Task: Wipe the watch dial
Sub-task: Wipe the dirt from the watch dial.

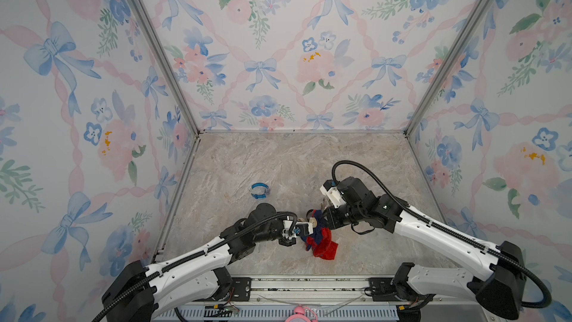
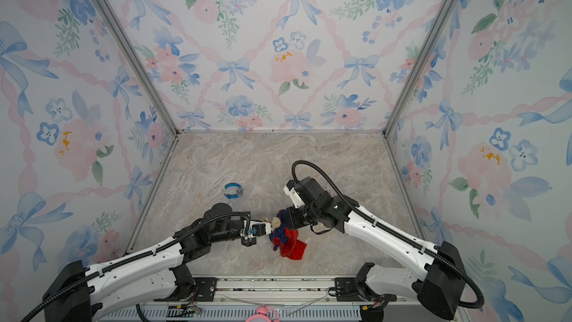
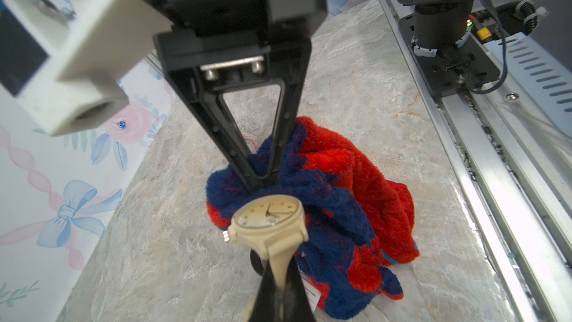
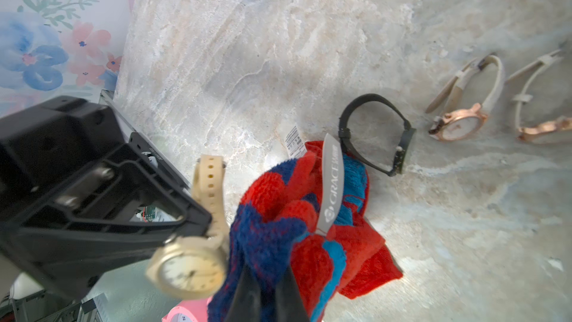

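Left arm (image 1: 192, 261) and right arm (image 1: 433, 227) stretched low, converging over counter (image 1: 278, 162). Left gripper (image 3: 280, 280) clamps watch (image 3: 267, 215) by strap; right gripper (image 3: 259, 182) pinches cloth (image 3: 340, 212) just beside dial.

You can't read the dial of the cream watch (image 4: 188, 269) in the right wrist view: it is smeared. There the cloth (image 4: 309, 212) buries the tips of the right gripper (image 4: 266, 274), and the second rose-gold watch (image 4: 544, 128) is cut by the frame. In a top view the pink clock (image 1: 305, 312), past the front edge of the desk (image 1: 278, 162), is cropped.
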### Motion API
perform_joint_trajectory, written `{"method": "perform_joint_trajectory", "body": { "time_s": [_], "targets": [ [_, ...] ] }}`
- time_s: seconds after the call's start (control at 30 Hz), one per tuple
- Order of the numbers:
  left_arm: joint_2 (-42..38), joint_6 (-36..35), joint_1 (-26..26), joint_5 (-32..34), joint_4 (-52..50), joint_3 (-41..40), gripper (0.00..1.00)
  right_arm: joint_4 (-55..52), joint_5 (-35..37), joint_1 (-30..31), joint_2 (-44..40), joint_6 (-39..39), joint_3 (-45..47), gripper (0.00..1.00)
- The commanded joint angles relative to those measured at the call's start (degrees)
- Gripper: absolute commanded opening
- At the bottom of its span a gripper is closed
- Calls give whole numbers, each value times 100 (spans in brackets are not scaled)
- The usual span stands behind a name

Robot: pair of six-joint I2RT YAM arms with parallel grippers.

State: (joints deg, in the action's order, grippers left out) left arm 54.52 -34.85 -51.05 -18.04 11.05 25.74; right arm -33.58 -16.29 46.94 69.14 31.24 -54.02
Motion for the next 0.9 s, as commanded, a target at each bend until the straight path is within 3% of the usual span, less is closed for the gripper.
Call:
{"method": "perform_joint_trajectory", "body": {
  "time_s": [0.0,0.3,0.57,0.87],
  "targets": [
    [-101,39,-44,-93,238,116,0,60,-93,-140,-176,-32,127,0],
    [-65,40,-59,-84,231,116,0,-4,-120,62,-530,-32,-162,0],
    [-29,40,-54,-92,230,120,0,14,-93,481,-250,-81,-473,0],
    [-39,39,-54,-77,229,117,0,203,-96,105,-158,-75,18,0]
  ]
}}
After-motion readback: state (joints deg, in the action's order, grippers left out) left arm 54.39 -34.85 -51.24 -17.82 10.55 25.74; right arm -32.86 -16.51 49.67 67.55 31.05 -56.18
